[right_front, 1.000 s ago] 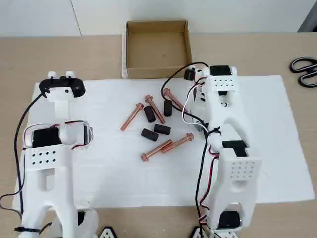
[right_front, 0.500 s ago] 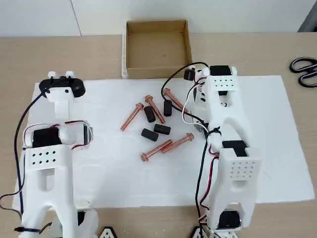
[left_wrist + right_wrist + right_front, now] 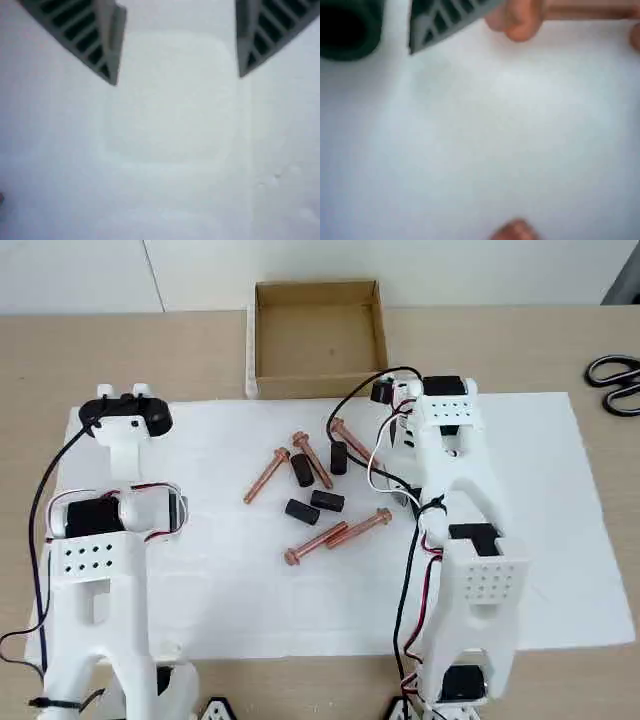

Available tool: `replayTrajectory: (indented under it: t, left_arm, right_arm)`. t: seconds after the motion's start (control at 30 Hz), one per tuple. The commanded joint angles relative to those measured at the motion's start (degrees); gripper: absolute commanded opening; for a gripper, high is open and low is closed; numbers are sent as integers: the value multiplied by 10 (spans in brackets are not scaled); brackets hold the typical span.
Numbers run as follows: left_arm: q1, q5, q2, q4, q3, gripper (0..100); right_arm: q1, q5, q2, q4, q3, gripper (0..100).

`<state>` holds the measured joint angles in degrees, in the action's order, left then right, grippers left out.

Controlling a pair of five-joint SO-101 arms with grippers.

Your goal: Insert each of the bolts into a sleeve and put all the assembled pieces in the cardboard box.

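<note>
Progress: nothing joined yet. Five bolts [image 3: 318, 540] and five sleeves [image 3: 302, 510] lie loose, and the cardboard box [image 3: 315, 340] is empty.
Left gripper [image 3: 176, 77]: spread wide, holding nothing, over bare white sheet [image 3: 170, 160], well apart from the parts.
Right gripper [image 3: 445, 17]: low among the parts, a bolt [image 3: 580, 10] and a sleeve [image 3: 350, 25] just beside it. Open or closed, cannot tell.
Left to do: every insertion, every drop.
</note>
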<state>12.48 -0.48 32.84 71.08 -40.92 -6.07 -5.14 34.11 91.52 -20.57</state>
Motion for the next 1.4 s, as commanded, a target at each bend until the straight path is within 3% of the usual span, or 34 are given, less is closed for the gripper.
replayTrajectory:
  t: [0.0, 0.33, 0.5, 0.57, 0.9, 1.07, 1.37]
  left_arm:
    - [-1, 0, 2, -11, 1, 149]
    - [-1, 0, 2, -11, 1, 149]
    - [-1, 0, 2, -11, 1, 149]
    - [-1, 0, 2, -11, 1, 149]
    - [-3, -1, 0, -4, 33, 149]
    - [-21, -25, -35, 62, 142, 149]
    - [-98, -29, -303, 137, 416, 149]
  right_arm:
    - [4, 7, -4, -13, 10, 154]
    - [4, 7, -5, -58, 69, 152]
    - [20, 7, -9, -58, 67, 18]
    - [33, 5, -10, -58, 63, 9]
    - [59, 3, -60, 70, -98, 5]
    - [60, 2, -146, 73, -99, 5]
    - [63, 4, -193, 73, -80, 5]
